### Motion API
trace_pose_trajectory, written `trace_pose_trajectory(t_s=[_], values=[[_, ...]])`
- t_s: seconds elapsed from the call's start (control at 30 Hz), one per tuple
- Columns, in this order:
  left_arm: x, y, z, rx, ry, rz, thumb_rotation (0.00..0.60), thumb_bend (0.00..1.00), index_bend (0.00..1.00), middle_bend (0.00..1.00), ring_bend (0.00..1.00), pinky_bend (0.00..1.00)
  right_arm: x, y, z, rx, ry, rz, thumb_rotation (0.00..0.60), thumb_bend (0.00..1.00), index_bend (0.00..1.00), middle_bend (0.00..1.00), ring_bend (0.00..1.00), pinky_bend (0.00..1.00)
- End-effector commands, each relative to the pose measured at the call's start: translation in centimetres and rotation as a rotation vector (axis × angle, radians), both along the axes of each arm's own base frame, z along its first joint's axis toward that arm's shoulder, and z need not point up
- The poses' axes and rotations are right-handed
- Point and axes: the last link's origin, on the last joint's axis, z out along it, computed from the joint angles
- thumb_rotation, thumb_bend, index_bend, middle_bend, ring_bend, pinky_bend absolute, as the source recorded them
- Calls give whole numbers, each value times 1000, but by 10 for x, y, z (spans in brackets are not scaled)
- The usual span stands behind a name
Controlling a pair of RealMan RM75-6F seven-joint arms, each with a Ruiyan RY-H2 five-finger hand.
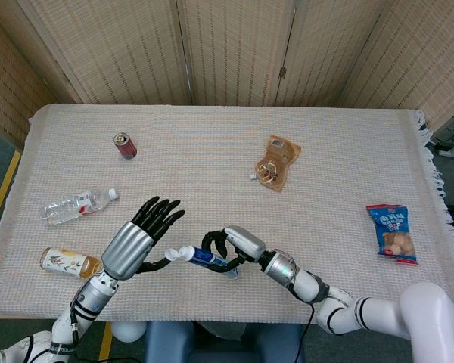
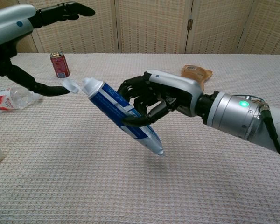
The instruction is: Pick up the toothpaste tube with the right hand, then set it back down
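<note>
My right hand (image 1: 233, 246) (image 2: 155, 98) grips the blue and white toothpaste tube (image 1: 200, 256) (image 2: 121, 113) above the near middle of the table. The tube is tilted, white neck up to the left and crimped tail down to the right. Its flip cap (image 2: 71, 85) hangs open. My left hand (image 1: 136, 243) (image 2: 18, 28) is raised just left of the tube with its fingers spread. Its thumb tip touches the open cap.
A red can (image 1: 125, 145) stands at the far left. A clear water bottle (image 1: 77, 206) and a small drink bottle (image 1: 63, 262) lie at the left. A tan snack pouch (image 1: 277, 161) lies past the middle, and a blue snack bag (image 1: 392, 232) lies at the right.
</note>
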Motion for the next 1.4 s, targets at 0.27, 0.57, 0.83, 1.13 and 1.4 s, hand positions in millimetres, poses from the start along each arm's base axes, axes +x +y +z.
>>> trace_pose_trajectory(t_s=[0.27, 0.57, 0.83, 1.13, 1.4], values=[[5, -1, 2, -45, -7, 5, 600, 249, 0, 61, 69, 0, 5, 6, -8, -6, 51, 29, 600, 925, 754, 659, 690, 625], [-1, 1, 15, -150, -107, 103, 589, 254, 4, 61, 66, 0, 1, 1, -1, -39, -8, -18, 600, 925, 754, 659, 691, 625], [5, 1, 22, -312, -291, 126, 118, 164, 52, 61, 43, 0, 18, 9, -6, -51, -51, 7, 600, 925, 754, 659, 689, 625], [12, 7, 13, -285, -268, 121, 0, 133, 63, 61, 39, 0, 36, 17, -11, -55, -87, 11, 600, 925, 754, 660, 689, 625], [15, 7, 2, -285, -220, 131, 0, 133, 53, 61, 26, 0, 49, 22, -16, -59, -107, 10, 600, 925, 756, 660, 691, 625]])
